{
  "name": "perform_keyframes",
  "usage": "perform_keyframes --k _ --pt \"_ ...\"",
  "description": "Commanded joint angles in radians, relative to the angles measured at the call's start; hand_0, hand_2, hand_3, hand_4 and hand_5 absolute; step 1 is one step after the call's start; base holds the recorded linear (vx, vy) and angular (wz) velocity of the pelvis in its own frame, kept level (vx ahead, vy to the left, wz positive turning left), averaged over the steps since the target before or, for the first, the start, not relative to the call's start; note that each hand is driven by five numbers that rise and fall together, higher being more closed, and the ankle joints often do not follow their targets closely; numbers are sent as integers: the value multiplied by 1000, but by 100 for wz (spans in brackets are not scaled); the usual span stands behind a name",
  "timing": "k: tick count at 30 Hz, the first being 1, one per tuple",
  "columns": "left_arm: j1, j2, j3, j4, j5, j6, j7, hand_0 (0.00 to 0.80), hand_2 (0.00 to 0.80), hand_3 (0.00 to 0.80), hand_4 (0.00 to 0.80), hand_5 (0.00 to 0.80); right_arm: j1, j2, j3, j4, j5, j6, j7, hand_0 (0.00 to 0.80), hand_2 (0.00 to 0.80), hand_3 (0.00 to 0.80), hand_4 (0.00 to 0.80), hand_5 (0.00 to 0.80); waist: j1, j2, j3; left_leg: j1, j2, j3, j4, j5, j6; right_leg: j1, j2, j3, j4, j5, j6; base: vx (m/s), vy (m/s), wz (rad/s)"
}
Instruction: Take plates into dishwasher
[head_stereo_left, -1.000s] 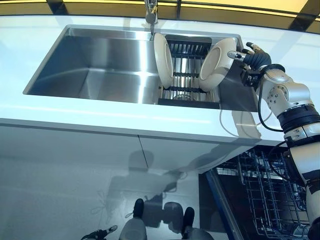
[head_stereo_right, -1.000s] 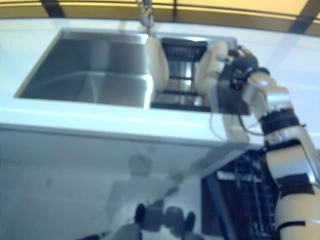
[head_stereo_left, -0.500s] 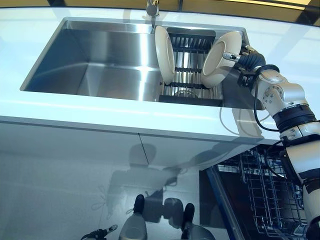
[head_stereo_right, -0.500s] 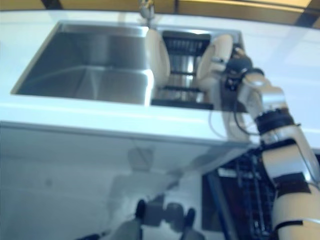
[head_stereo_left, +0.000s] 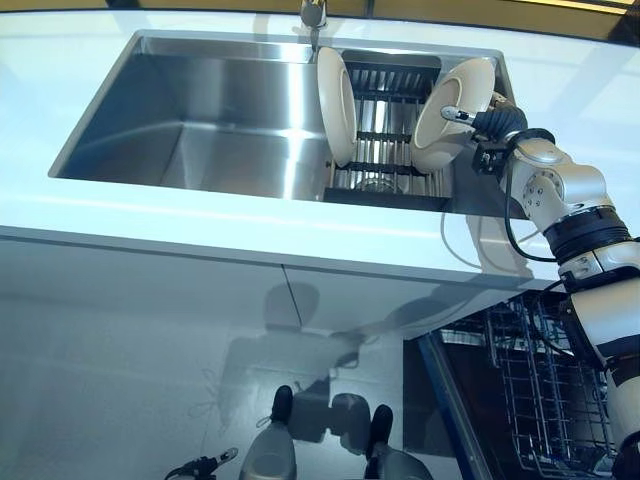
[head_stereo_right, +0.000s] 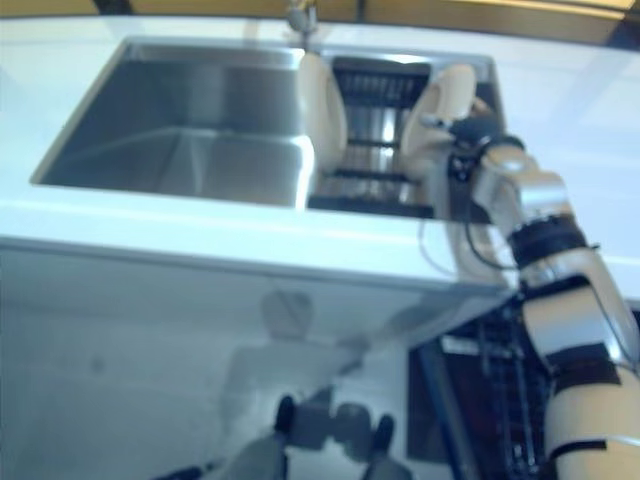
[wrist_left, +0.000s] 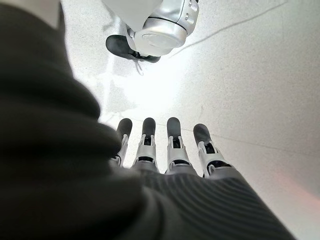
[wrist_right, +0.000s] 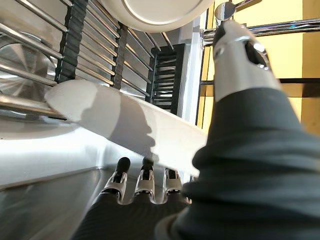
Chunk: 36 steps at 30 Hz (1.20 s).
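Two white plates stand on edge in a dark rack (head_stereo_left: 385, 172) in the right part of the steel sink (head_stereo_left: 200, 110). My right hand (head_stereo_left: 493, 126) is at the right plate (head_stereo_left: 450, 115), thumb on its front face and fingers behind its rim. In the right wrist view the plate's rim (wrist_right: 120, 120) runs between the fingers (wrist_right: 145, 175) and the thumb (wrist_right: 240, 55), with the left plate (wrist_right: 160, 12) beyond. The left plate (head_stereo_left: 337, 105) stands untouched. My left hand (wrist_left: 165, 150) hangs over the floor, fingers straight and empty.
A faucet (head_stereo_left: 313, 12) stands behind the sink's middle. White counter (head_stereo_left: 250, 225) surrounds the sink. The open dishwasher's wire basket (head_stereo_left: 540, 390) is low at the right, below the counter's front edge.
The camera has shifted a little. My right hand has closed in on the right plate's rim, its thumb now on the front face; the plate leans slightly more.
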Motion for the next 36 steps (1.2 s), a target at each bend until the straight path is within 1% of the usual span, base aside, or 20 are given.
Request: perform_keyframes --k 1,2,3,4,5,6,12,16,23,26,29,33,36 --pt "-2 18 -46 56 -38 -3 16 0 0 0 0 0 -176 -20 63 47 -25 -31 0 0 0 0 0 0 18 -39 -17 -22 -13 -45 -6 -3 13 -4 -76 -35 -1 25 36 10 16 5" --pt "-2 18 -46 58 -39 -4 16 0 0 0 0 0 -183 -20 68 56 -29 -31 -3 0 0 0 0 0 20 -40 -18 -23 -13 -47 -6 -3 12 -4 -76 -36 -1 25 37 9 15 7" --pt "-1 18 -44 58 -39 -3 14 0 0 0 0 0 -191 -21 71 65 -35 -30 -8 75 75 75 75 75 22 -40 -19 -23 -14 -48 -6 -3 13 -4 -76 -37 -1 24 36 8 16 8" --pt "1 17 -44 60 -39 -3 15 0 0 0 0 0 -198 -22 75 75 -37 -32 -14 188 188 188 188 188 23 -39 -19 -24 -14 -50 -6 -2 13 -5 -76 -37 -1 25 36 7 18 6" --pt "3 17 -44 61 -42 -4 13 0 0 0 0 0 -207 -25 78 85 -44 -32 -17 464 464 464 464 464 24 -39 -19 -24 -15 -52 -6 -2 13 -5 -76 -38 -1 25 37 6 18 5" --pt "5 16 -43 63 -43 -4 13 0 0 0 0 0 -213 -28 80 93 -48 -33 -22 800 800 800 800 800 26 -38 -18 -24 -15 -53 -6 -1 12 -4 -76 -39 -1 25 37 4 18 5" --pt "18 17 -41 72 -30 -6 15 0 0 0 0 0 -237 -40 94 135 -67 -32 -43 800 800 800 800 800 35 -42 -24 -23 -16 -58 -6 -1 12 0 -78 -46 -1 24 39 10 5 6" --pt "22 25 -36 73 -18 -9 13 0 0 0 0 0 -248 -55 107 154 -134 -24 -22 800 800 800 800 800 37 -44 -28 -20 -15 -58 -6 -2 11 3 -80 -49 -1 25 42 0 -5 4" --pt "23 24 -41 67 -9 -4 9 0 0 0 0 0 -270 -73 147 193 -198 -17 11 800 800 800 800 800 38 -47 -37 -17 -14 -54 -6 -3 10 4 -78 -51 -1 24 43 -1 0 0" --pt "26 25 -41 68 -8 -6 9 0 0 0 0 0 -275 -81 158 201 -202 -13 20 800 800 800 800 800 38 -51 -39 -14 -13 -52 -6 -4 10 8 -76 -50 -1 23 42 0 0 0" --pt "28 26 -44 71 -2 -8 8 0 0 0 0 0 -279 -80 159 204 -169 -39 29 800 800 800 800 800 37 -57 -44 -9 -10 -48 -6 -5 7 12 -73 -50 -1 21 41 0 0 0" --pt "31 30 -41 74 8 -14 7 0 0 0 0 0 -279 -82 156 188 -172 -80 35 800 800 800 800 800 34 -65 -54 -2 -8 -45 -6 -7 6 18 -68 -47 -1 19 40 0 0 0" --pt "33 36 -35 72 8 -16 10 0 0 0 0 0 -274 -88 153 145 -170 -99 22 800 800 800 800 800 30 -75 -66 7 -6 -40 -6 -11 4 26 -65 -45 -1 16 40 0 0 0"
